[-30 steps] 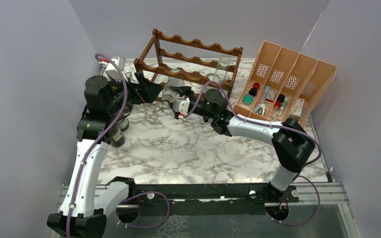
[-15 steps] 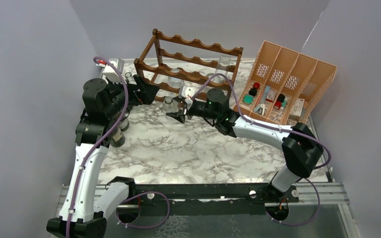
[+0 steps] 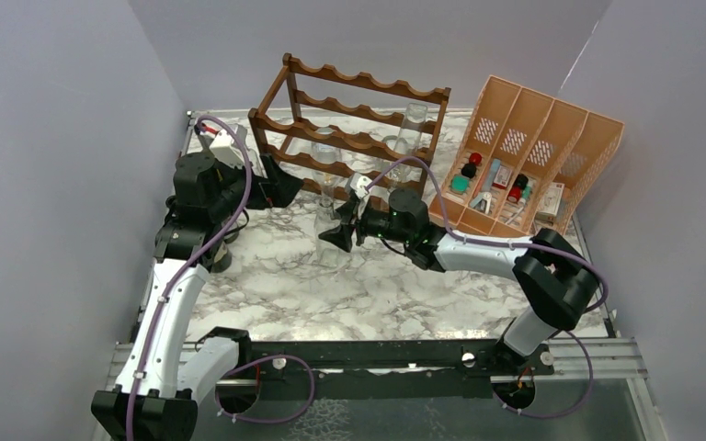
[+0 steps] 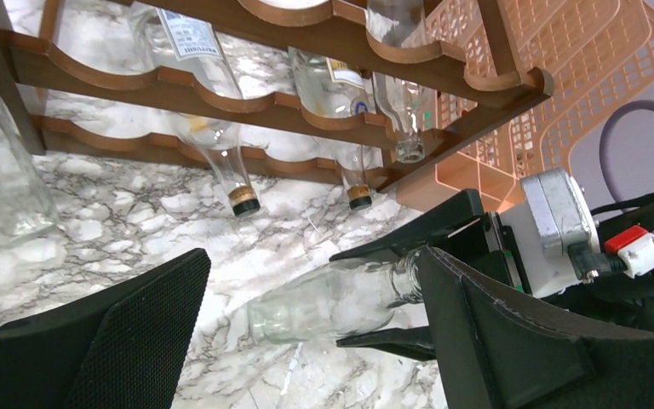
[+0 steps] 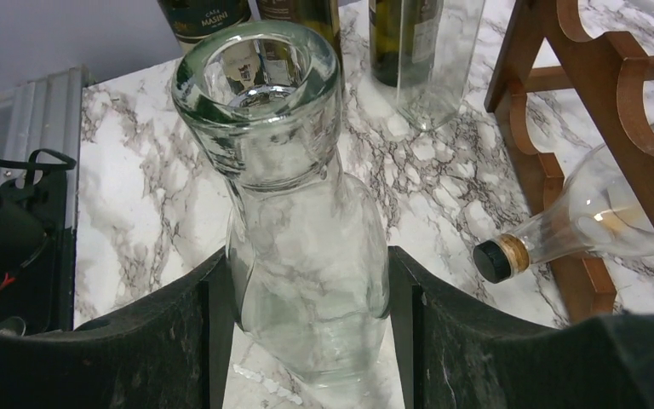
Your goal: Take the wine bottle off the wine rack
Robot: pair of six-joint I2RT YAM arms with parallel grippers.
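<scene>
The right tool [image 5: 306, 281] is clamped on the wine bottle [image 5: 294, 170], a clear glass one. Its two dark fingers press the lower body from either side, and the open mouth points towards the wrist camera. In the top view the bottle stands roughly upright, off the wine rack [image 3: 368, 84] and just in front of its lowest front rail, with a gap of marble between glass and wood. Whether its base touches the counter [image 3: 349, 285] cannot be told. The left tool [image 4: 311, 264] has its fingers spread wide apart and holds nothing. It hovers high at the rack's left front corner, close to the upright end post and facing the held bottle across a short span of counter. Other bottles lie in the rack's lower tiers with their necks poking out past the front rail, and a corked bottle [image 5: 579, 221] reaches out to the right of the held one, near it but apart. Dark bottles [image 5: 206, 13] stand by the counter's left edge, beside the left arm. The peach organiser [image 3: 533, 138] sits against the rack's right end. A broad stretch of marble runs from the held bottle towards the arms' bases.
</scene>
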